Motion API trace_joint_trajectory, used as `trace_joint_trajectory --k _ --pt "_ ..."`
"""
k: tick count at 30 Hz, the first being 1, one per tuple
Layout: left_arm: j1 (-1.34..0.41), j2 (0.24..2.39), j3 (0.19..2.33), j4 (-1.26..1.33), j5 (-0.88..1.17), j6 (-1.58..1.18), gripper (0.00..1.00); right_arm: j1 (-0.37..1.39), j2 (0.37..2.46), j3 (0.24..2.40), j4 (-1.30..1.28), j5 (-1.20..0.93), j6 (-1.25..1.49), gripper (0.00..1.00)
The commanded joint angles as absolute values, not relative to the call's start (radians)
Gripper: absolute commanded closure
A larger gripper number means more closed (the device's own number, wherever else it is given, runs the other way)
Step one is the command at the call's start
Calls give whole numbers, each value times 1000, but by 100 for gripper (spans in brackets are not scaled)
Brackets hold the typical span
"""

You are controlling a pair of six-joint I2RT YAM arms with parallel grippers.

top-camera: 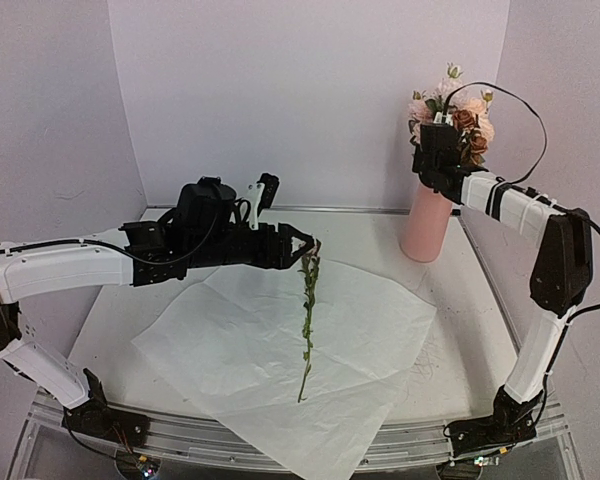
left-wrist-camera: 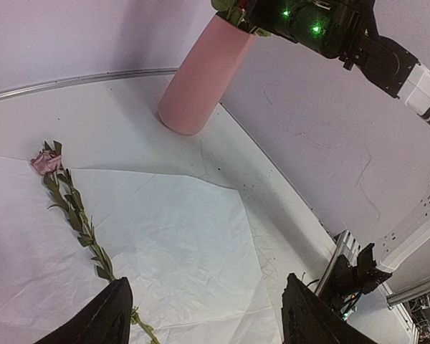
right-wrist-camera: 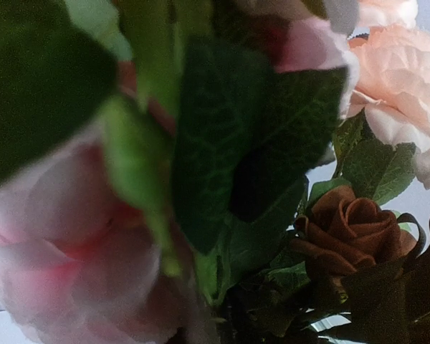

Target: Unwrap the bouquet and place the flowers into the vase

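Observation:
The tall pink vase [top-camera: 424,225] stands at the back right and holds flowers [top-camera: 458,105] in cream, pink and brown. My right gripper [top-camera: 438,132] is pushed into those blooms above the vase mouth. Its wrist view is filled by a pink rose [right-wrist-camera: 72,251], a brown rose [right-wrist-camera: 347,229] and green leaves [right-wrist-camera: 222,143], and its fingers are hidden. One thin-stemmed flower [top-camera: 306,320] lies on the flattened white wrapping paper [top-camera: 370,330]. Its small pink head [left-wrist-camera: 46,162] points toward the back. My left gripper [top-camera: 302,243] hovers open at that head, holding nothing. The vase [left-wrist-camera: 201,79] also shows in the left wrist view.
The wrapping paper [left-wrist-camera: 193,236] spreads over the table's middle and hangs past the front edge. The table rim [top-camera: 280,209] runs along the back wall. The right arm [left-wrist-camera: 387,61] reaches in above the vase.

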State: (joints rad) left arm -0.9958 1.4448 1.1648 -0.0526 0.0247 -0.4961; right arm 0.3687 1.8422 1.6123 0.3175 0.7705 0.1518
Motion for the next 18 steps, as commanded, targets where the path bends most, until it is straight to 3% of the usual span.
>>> trace_joint_trajectory --k 1,8,18 --pt "-997 1422 1185 -39 22 -489 27 369 1805 1603 202 745 193 66" --pt "-997 1430 1189 -39 24 -490 27 369 1730 1608 167 672 187 39" --pt "-997 1426 1184 -40 32 -498 28 370 1674 1553 97 524 250 26"
